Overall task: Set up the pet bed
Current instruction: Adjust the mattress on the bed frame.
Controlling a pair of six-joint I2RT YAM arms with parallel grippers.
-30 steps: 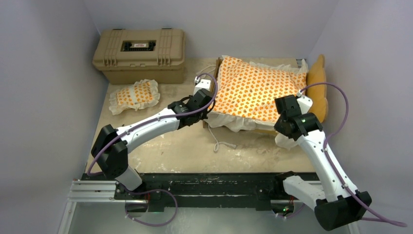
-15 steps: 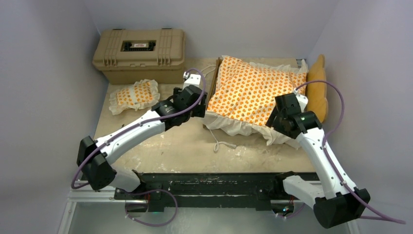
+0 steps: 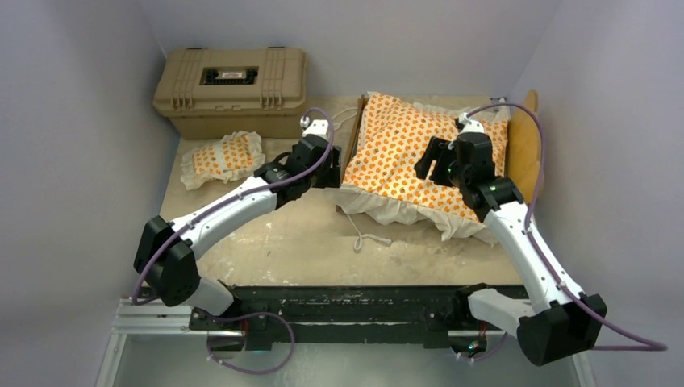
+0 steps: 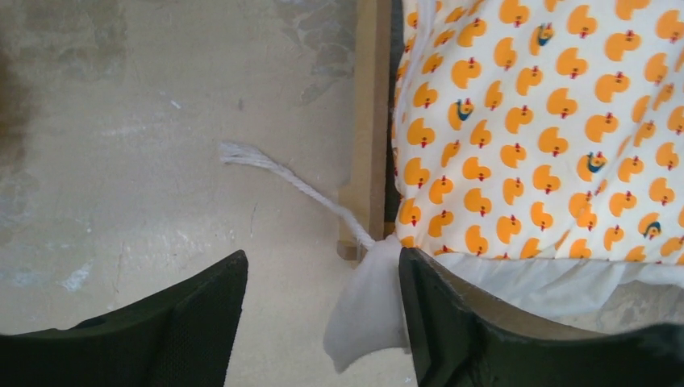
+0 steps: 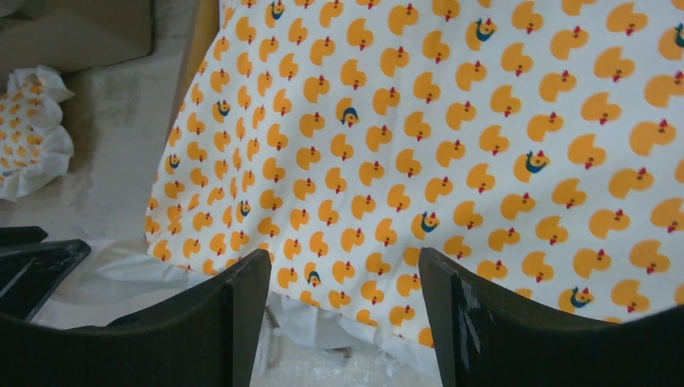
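Note:
The orange-patterned mattress cushion (image 3: 407, 149) lies askew on the light-wood pet bed frame (image 3: 524, 149), and its white ruffle spills over the near edge. My left gripper (image 3: 329, 171) is open beside the frame's left rail (image 4: 373, 121). A corner of the ruffle (image 4: 367, 310) hangs between the fingers of that gripper (image 4: 323, 258), against the right one. My right gripper (image 3: 431, 157) hovers open over the cushion (image 5: 452, 121) and, in the wrist view (image 5: 343, 254), holds nothing. The matching pillow (image 3: 223, 158) rests on the table to the left.
A tan plastic hard case (image 3: 231, 89) stands at the back left, behind the pillow. A white cord (image 3: 363, 238) trails on the table in front of the bed. Another cord (image 4: 282, 173) runs out from the frame corner. Walls close in on both sides.
Both grippers have opened and let go of the cushion, which has settled onto the frame. The left arm moved only a little. The right gripper rose and moved over the cushion.

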